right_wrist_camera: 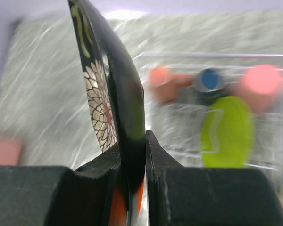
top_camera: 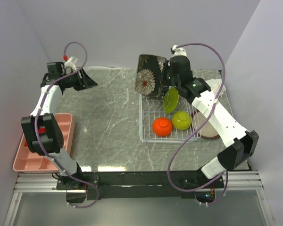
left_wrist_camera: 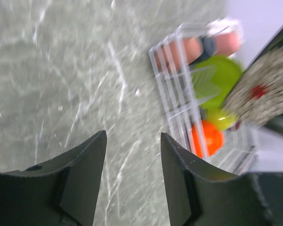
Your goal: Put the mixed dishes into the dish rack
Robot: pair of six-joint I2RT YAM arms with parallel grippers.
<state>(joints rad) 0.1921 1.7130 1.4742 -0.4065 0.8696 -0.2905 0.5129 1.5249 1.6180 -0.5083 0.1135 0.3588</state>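
Observation:
My right gripper [top_camera: 169, 75] is shut on the edge of the black floral square plate [top_camera: 150, 76], holding it upright above the far left corner of the white wire dish rack [top_camera: 142, 127]. In the right wrist view the plate [right_wrist_camera: 108, 94] stands clamped between the fingers [right_wrist_camera: 153, 155]. In the rack sit an orange bowl [top_camera: 162, 126], a lime green bowl [top_camera: 181, 120] and an upright lime green plate [top_camera: 170, 100]. A salmon cup [right_wrist_camera: 162, 82], a navy cup [right_wrist_camera: 210, 80] and a pink cup [right_wrist_camera: 264, 82] show blurred at the rack's far end. My left gripper [top_camera: 87, 79] is open and empty over the far left of the table.
A brown round plate [top_camera: 208, 128] lies right of the rack, partly under my right arm. A white cloth [top_camera: 218, 87] lies at the far right. A pink divided tray [top_camera: 42, 146] sits at the near left table edge. Walls close in on three sides.

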